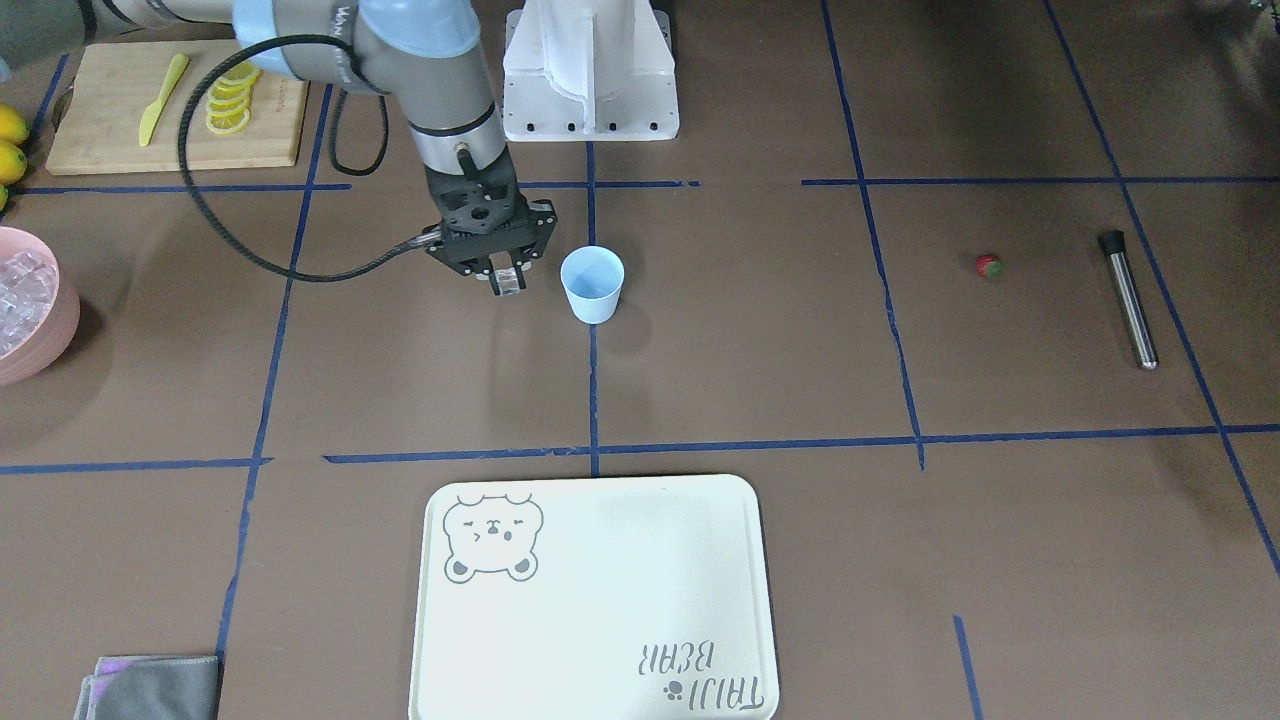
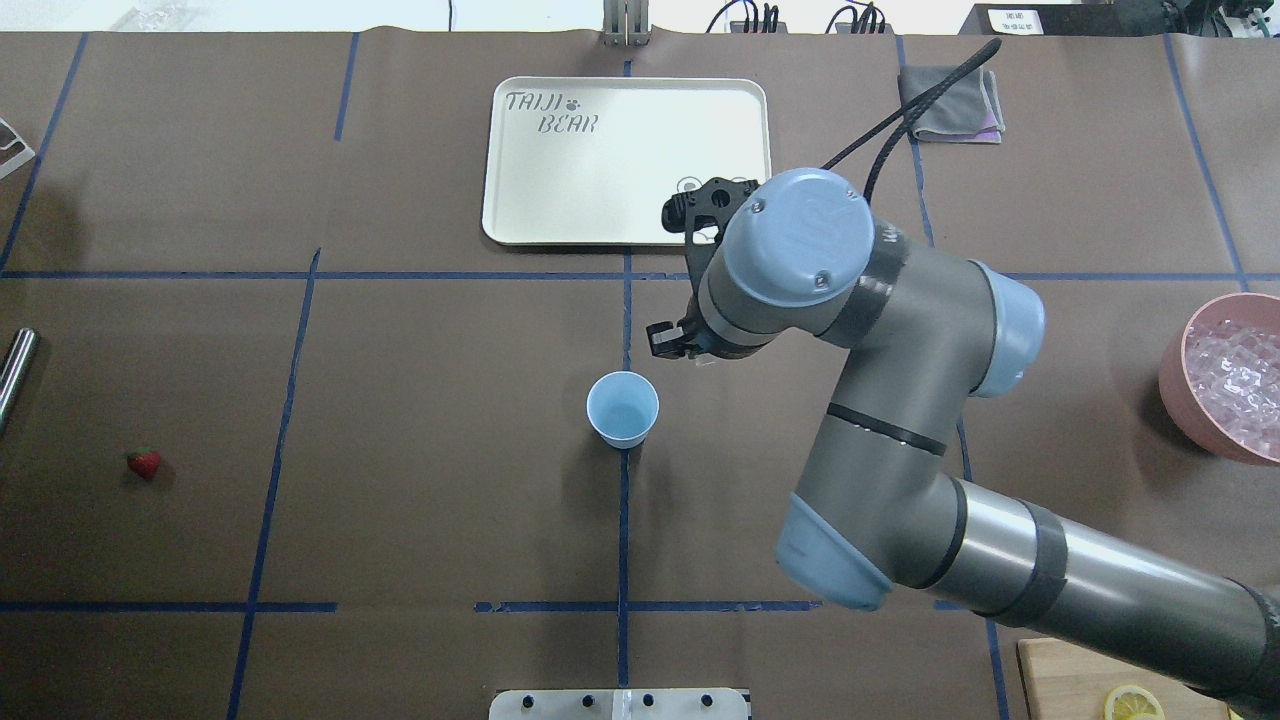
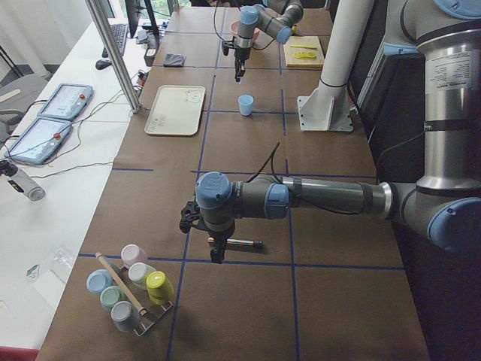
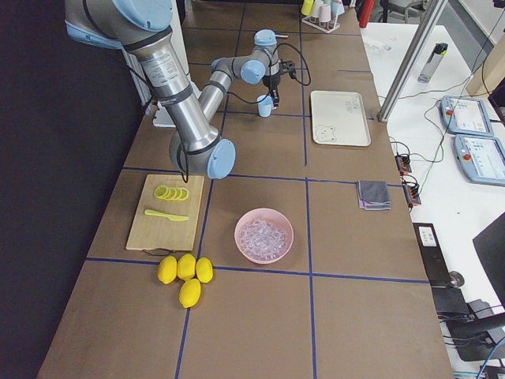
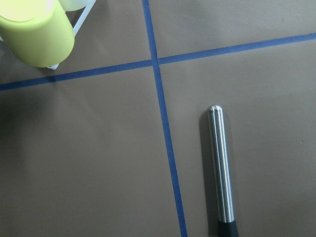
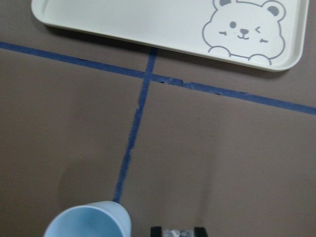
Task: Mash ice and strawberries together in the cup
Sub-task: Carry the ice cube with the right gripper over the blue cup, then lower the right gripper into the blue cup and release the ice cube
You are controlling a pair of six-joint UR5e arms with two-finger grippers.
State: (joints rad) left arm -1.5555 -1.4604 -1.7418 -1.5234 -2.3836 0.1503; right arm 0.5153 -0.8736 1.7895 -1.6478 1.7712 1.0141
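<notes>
From across the table, the right claw (image 1: 503,278) hangs just beside the blue cup (image 1: 593,285), a little above the table (image 1: 700,380). Its two fingers are pressed on one clear ice cube (image 1: 509,284). The cup stands upright near the middle of the table. The red strawberry (image 1: 989,265) lies well apart from the cup, near a metal stick (image 1: 1130,300). More ice (image 1: 20,290) sits in a pink bowl (image 1: 62,325) well in from the table's edges.

From above, the big right arm hides most of its claw. The cup stands on a blue tape line.

From the left end, the left claw (image 3: 216,254) hangs over the metal stick. I cannot tell if it is apart or together.

The left wrist camera shows the metal stick lying flat on the table beside a blue line.

The right wrist camera shows the cup's rim at the bottom, the ice cube between the fingertips, and a cream bear tray (image 6: 148,19) farther off
</notes>
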